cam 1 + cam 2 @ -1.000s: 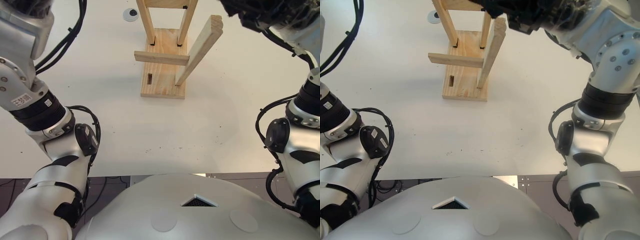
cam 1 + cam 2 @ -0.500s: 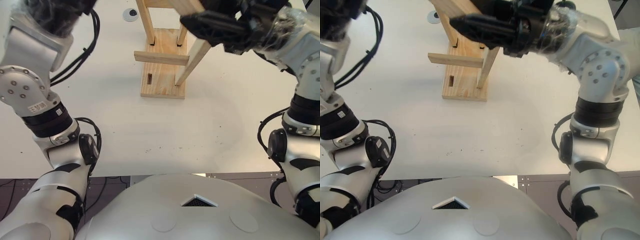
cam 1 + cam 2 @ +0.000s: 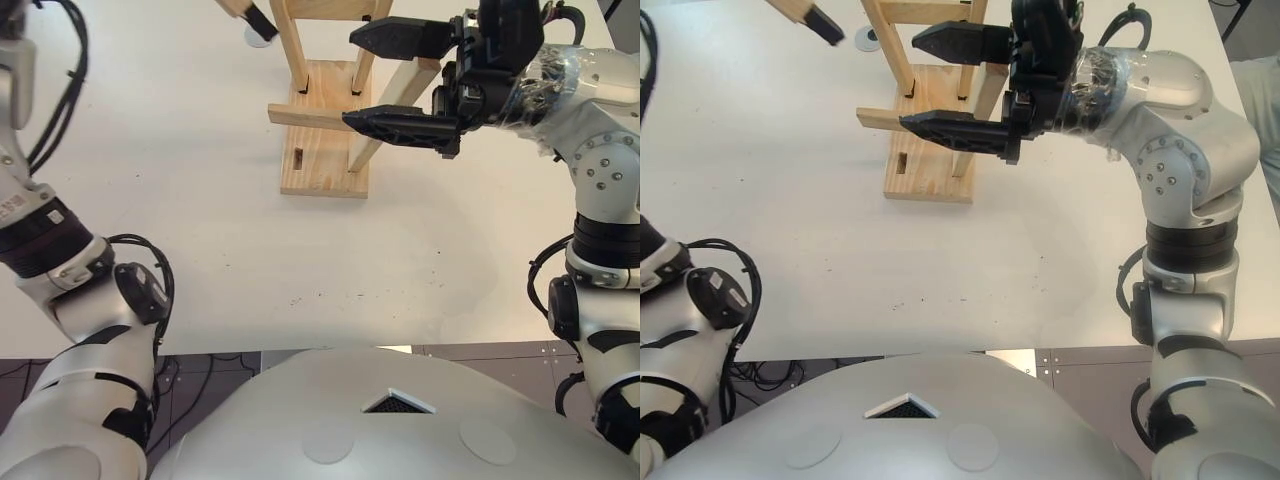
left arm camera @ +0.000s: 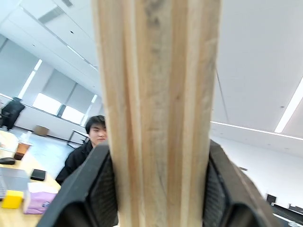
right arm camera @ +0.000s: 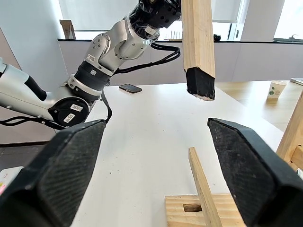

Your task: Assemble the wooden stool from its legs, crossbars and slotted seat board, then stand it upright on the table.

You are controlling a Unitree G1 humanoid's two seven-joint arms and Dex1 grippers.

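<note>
1. Seat board [image 3: 320, 176] lies flat on the surface. Far legs are seated; near-R leg [image 3: 392, 112] leans in its slot, crossbar [image 3: 315, 116] jutting over the board.
2. R claw [image 3: 350, 76] is spread wide over the board's right side, straddling near-R leg; contact unclear.
3. L claw [image 4: 158, 189] is clamped on 4th leg [image 5: 198, 38], in the air past the board's far-left corner.
4. Handling: likely light, stiff wood w/ loose joints. Grip legs mid-length, on the flat faces.

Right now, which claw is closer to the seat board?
Right. The right claw hangs open over the seat board; the left claw, gripping a leg, is off to its left.
</note>
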